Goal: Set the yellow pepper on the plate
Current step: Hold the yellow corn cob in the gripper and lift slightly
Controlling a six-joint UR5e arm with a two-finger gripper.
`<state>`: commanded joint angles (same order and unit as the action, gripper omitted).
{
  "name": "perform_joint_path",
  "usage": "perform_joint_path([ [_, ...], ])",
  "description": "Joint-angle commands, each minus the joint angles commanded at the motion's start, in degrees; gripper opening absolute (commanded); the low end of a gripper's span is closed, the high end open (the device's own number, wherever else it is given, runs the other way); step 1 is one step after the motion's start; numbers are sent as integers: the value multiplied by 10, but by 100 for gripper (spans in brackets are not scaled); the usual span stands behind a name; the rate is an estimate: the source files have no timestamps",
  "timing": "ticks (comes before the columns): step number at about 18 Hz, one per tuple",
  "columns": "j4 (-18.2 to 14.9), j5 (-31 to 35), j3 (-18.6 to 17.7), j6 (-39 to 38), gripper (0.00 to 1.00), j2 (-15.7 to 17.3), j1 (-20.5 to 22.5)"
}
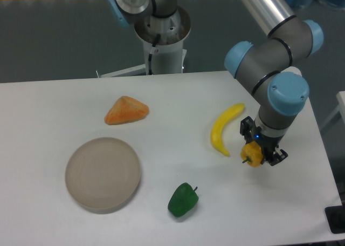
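Note:
The yellow pepper (252,153) is a small lumpy yellow-orange toy at the right of the table, just right of the banana's lower end. My gripper (259,149) is holding it up with its black fingers on either side, shut on it; the pepper no longer touches the table. The plate (102,173) is a round beige-grey dish at the front left of the table, far to the left of the gripper, with nothing on it.
A curved yellow banana (223,129) lies just left of the gripper. A green pepper (183,199) lies at the front between gripper and plate. An orange wedge-shaped piece (126,110) lies behind the plate. The table's right edge is close to the gripper.

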<state>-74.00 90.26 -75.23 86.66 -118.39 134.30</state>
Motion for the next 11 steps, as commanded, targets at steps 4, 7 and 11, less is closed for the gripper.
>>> perform_joint_path([
  [4,0,-1,0,-3,26,1,-1],
  [7,-1,-2,0,-23,26,1,-11],
  [11,-4,-17,-1,-77,26,8,-43],
])
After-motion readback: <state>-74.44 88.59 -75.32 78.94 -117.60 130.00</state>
